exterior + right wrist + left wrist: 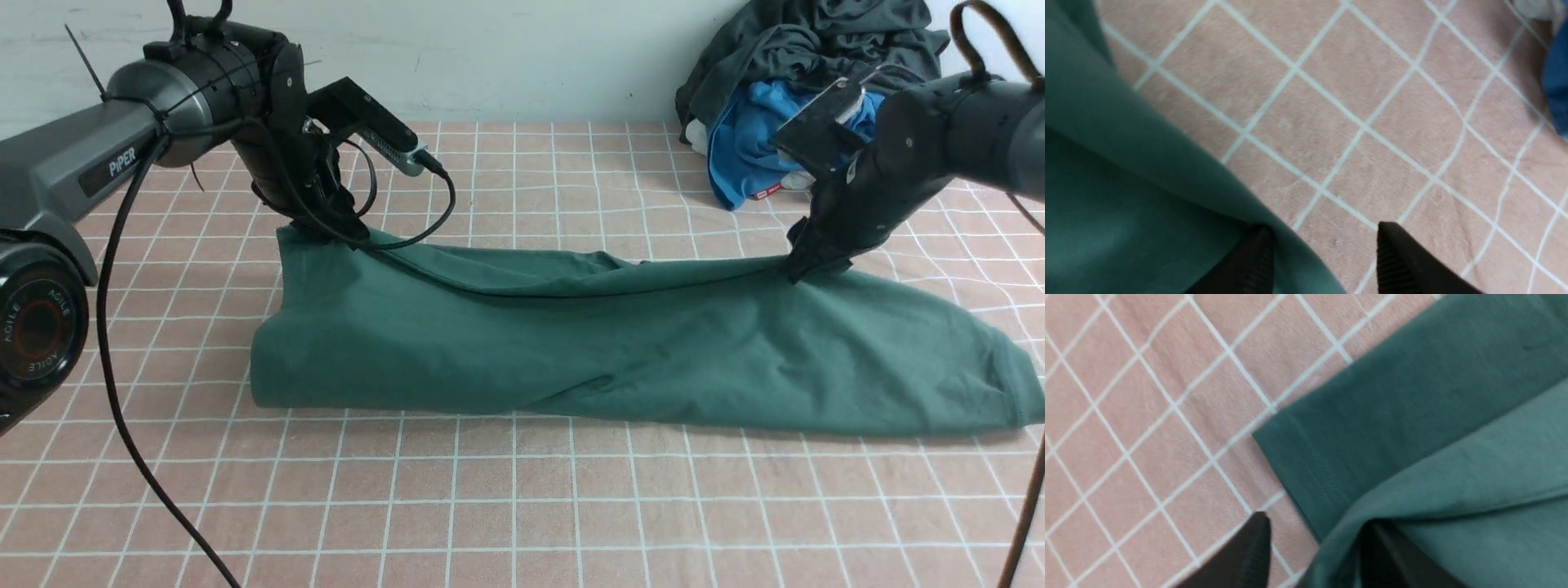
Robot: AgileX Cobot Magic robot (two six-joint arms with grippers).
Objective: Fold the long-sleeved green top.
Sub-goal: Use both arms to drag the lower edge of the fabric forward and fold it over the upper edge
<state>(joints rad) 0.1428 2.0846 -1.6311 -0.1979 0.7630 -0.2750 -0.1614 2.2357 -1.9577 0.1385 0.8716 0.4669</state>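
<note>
The bare pink checked tabletop (522, 506) nearest me gives free passage; the dark-green cotton top (620, 351) spans the middle, and a grey-and-blue heap of clothes (784, 90) blocks my far right.

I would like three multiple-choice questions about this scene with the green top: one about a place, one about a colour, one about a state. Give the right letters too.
1. Where does the pile of other clothes lie?
A. at the table's far right
B. at its near left
C. on the floor

2. What colour is the tablecloth?
A. plain white
B. pink with white lines
C. blue striped

3. How do the jaws of the left gripper and the right gripper stand?
A. shut
B. apart
C. hidden

Answers:
1 A: the grey and blue heap lies by the wall.
2 B: the front view shows pink squares.
3 B: each wrist view shows a gap, at the green top's edge.
</note>
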